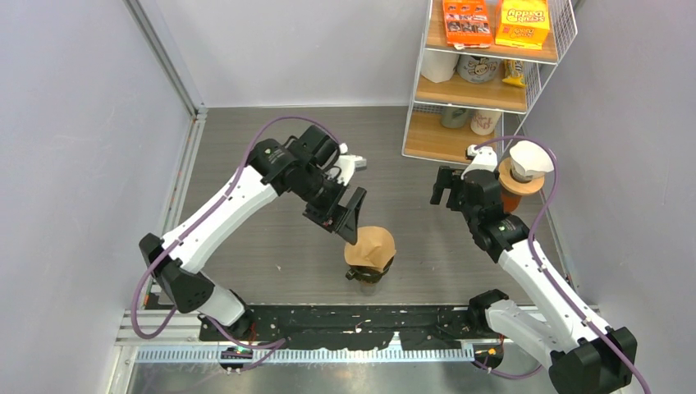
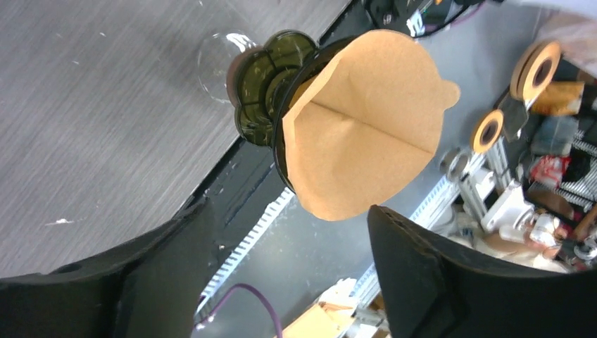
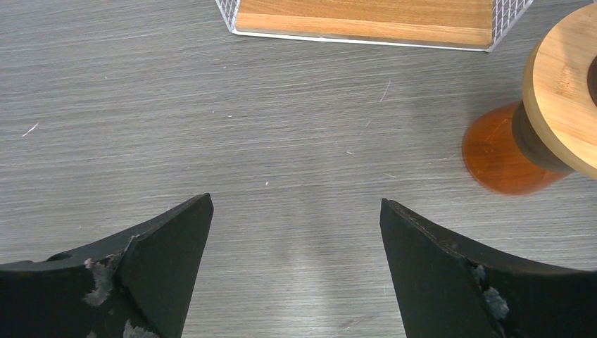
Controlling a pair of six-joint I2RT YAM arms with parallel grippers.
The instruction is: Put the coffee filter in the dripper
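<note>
Coffee filter (image 2: 359, 127) sits in the dripper (image 2: 260, 84); left tool (image 1: 343, 215), angled down beside it, gapes wide.

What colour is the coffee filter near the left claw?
Plain light brown. The coffee filter shows best in the left wrist view.

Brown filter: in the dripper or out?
In. The brown filter sits spread inside the dark dripper; left gripper jaws open, apart from it.
</note>
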